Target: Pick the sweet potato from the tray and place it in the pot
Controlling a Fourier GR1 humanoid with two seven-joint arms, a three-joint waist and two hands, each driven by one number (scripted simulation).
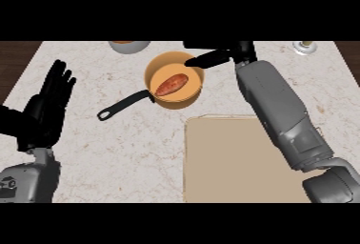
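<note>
A reddish-brown sweet potato (172,84) lies inside the orange pot (160,66), which has a black handle (125,105) pointing to the lower left. My right hand (215,57) hovers at the pot's far right rim, fingers relaxed and holding nothing. The beige tray (235,162) lies at the near right of the counter with nothing on its visible part; my right forearm crosses over its right side. At the left edge my left hand (51,102) rests open, fingers up.
A grey bowl (129,45) with something orange in it sits at the counter's far edge, left of the pot. A small white bottle-like item (305,47) stands at the far right. Dark wood shows beyond the counter's left and right ends.
</note>
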